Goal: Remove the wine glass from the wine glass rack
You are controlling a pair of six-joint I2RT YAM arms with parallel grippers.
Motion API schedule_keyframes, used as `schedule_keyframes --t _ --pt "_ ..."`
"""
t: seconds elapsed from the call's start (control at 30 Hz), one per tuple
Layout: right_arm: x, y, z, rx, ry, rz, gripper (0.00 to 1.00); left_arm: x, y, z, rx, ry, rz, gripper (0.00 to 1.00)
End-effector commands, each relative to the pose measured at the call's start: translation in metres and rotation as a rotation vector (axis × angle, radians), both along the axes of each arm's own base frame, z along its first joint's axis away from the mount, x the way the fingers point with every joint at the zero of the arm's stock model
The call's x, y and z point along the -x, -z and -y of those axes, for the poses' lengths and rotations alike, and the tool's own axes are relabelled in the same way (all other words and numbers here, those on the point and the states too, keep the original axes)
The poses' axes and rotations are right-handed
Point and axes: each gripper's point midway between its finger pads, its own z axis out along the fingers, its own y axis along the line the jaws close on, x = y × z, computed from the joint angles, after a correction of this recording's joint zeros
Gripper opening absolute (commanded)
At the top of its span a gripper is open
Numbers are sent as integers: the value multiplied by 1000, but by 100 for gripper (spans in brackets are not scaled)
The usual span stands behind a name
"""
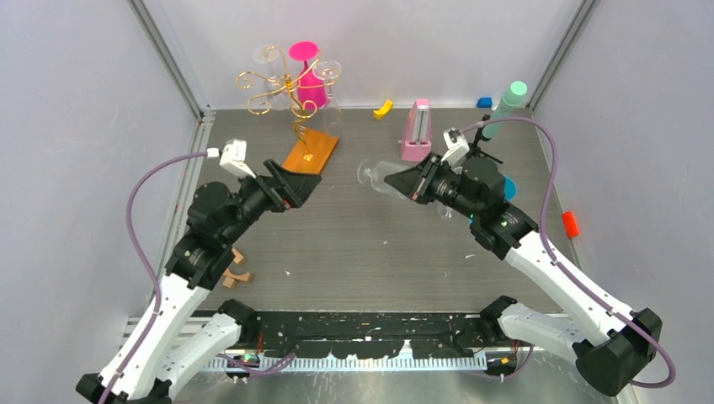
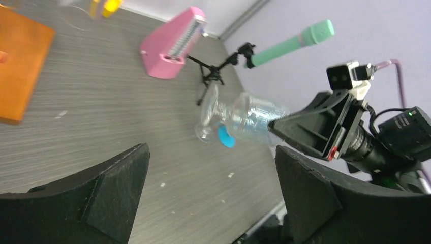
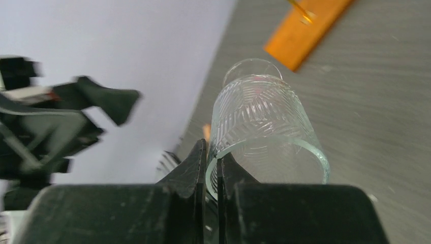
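Top view: wine glass rack (image 1: 286, 84) stands at the back of the table (image 1: 370, 252), just left of centre, gold curls up top, orange base (image 1: 310, 152) lying flat. A pink glass (image 1: 306, 77) and clear glasses (image 1: 269, 55) hang in its arms. The wine glass (image 1: 379, 178) is off the rack, approx mid-table, held sideways w/ its foot toward the left arm. R gripper (image 1: 411, 183) pinches its rim end. L gripper (image 1: 296, 188) sits just by the base's near corner w/ nothing in it. A pink metronome (image 1: 417, 130) stands behind the glass and a green mic (image 1: 507, 103) far right. A red block (image 1: 571, 223) lies by the right wall, wood bits (image 1: 236, 273) near the left arm.

L wrist view: L gripper (image 2: 213, 203) has its fingers (image 2: 117, 188) spread wide, nothing btwn them. Beyond, the wine glass (image 2: 244, 119) hangs horizontal from the R gripper (image 2: 282, 127), a blue disc (image 2: 226, 137) showing behind it. The mic (image 2: 289, 44) sits on a small black tripod.

R wrist view: R gripper (image 3: 212, 170) has its fingers (image 3: 190, 168) clamped tight on the rim wall of the wine glass (image 3: 259, 122), one inside, one outside. The patterned bowl points away. The orange base (image 3: 305, 30) shows at top, well apart from the glass. The left arm is a blur at left.
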Motion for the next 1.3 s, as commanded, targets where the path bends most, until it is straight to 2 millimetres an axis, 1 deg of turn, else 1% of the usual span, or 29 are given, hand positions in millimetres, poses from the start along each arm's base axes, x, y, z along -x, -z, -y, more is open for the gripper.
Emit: schedule_keyframes --t 0.0,0.03,0.07,0.1,0.13,0.2,0.33,0.37,0.4,0.43,0.5,0.57,0.67,0.8,0.83,0.87,0.9,0.93,1.0,1.13,1.2,1.23,1.27 --pt "3 30 22 281 76 -27 0 -9 20 -32 -153 -153 46 96" --pt "5 51 27 356 90 -86 0 -12 23 -38 -176 -187 47 96" --pt "3 56 28 402 97 -93 0 -13 27 -42 -204 -202 43 96" --pt "5 72 37 477 126 -139 0 -15 30 -45 -230 -215 40 96" --pt "1 78 40 528 139 -152 0 -17 34 -48 -255 -227 37 96" --pt "2 101 59 671 190 -219 0 -20 38 -53 -297 -246 33 96" --pt "-2 129 83 863 254 -311 0 -22 46 -58 -345 -264 30 96" --pt "-3 132 85 888 260 -319 0 -23 48 -58 -354 -263 29 96" --pt "-4 143 90 934 269 -344 0 -23 50 -58 -361 -261 28 96" --pt "-5 146 91 951 273 -354 0 -23 51 -58 -368 -260 26 96" --pt "-9 161 90 1001 269 -389 0 -24 56 -58 -382 -257 19 96" --pt "-14 169 85 1015 255 -404 0 -24 60 -58 -395 -252 11 96" --pt "-25 172 80 1036 256 -404 0 -23 64 -59 -414 -247 3 97" --pt "-47 173 69 1045 257 -416 0 -23 65 -62 -434 -254 5 97" --pt "-50 178 68 1053 253 -429 0 -23 66 -63 -439 -257 7 97" --pt "-55 175 66 1045 257 -425 0 -22 66 -64 -442 -260 7 97" --pt "-57 181 65 1058 253 -441 0 -22 66 -65 -445 -262 8 97" --pt "-61 179 64 1054 255 -439 0 -22 66 -65 -447 -265 9 97" --pt "-67 186 62 1068 248 -457 0 -22 66 -67 -453 -271 12 97" --pt "-77 189 60 1072 243 -470 1 -22 66 -69 -461 -275 12 98" --pt "-80 191 59 1074 232 -484 1 -22 67 -69 -466 -277 9 98" --pt "-80 192 60 1080 228 -489 3 -22 67 -69 -467 -277 9 100" --pt "-81 194 61 1085 225 -500 3 -22 67 -69 -469 -278 7 99"
